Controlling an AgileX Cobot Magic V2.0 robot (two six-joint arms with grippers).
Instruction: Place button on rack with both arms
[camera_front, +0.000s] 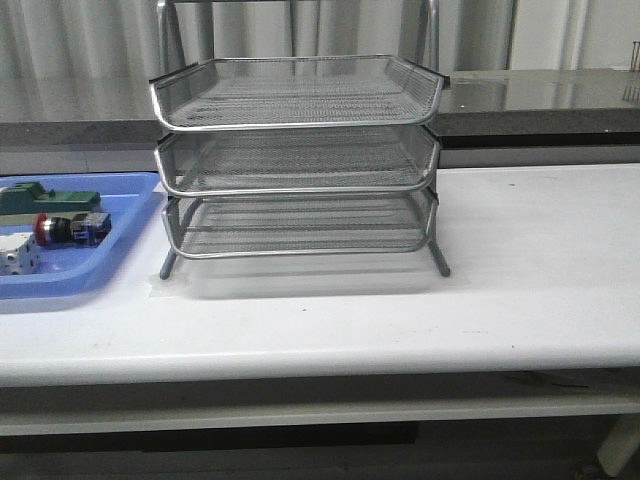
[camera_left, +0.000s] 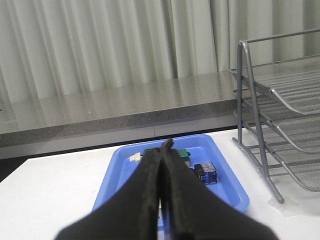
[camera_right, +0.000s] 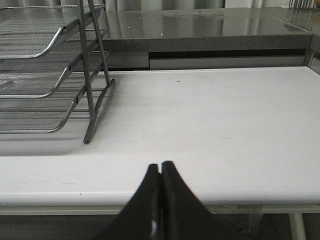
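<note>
The button (camera_front: 68, 229), with red cap, black-and-silver body and blue rear block, lies in the blue tray (camera_front: 120, 250) at the table's left. In the left wrist view only its blue rear block (camera_left: 206, 173) shows beside the fingers. The silver wire-mesh rack (camera_front: 298, 160) stands at the table's middle, all three tiers empty; it also shows in the left wrist view (camera_left: 280, 115) and the right wrist view (camera_right: 45, 75). My left gripper (camera_left: 167, 145) is shut and empty, above the tray's near side. My right gripper (camera_right: 160, 166) is shut and empty over the table's front edge, right of the rack. Neither arm shows in the front view.
The blue tray also shows in the left wrist view (camera_left: 120, 170). It holds a green block (camera_front: 45, 197) and a white cube block (camera_front: 18, 254) beside the button. A grey counter (camera_front: 540, 95) and curtains run behind the white table (camera_front: 540, 260).
</note>
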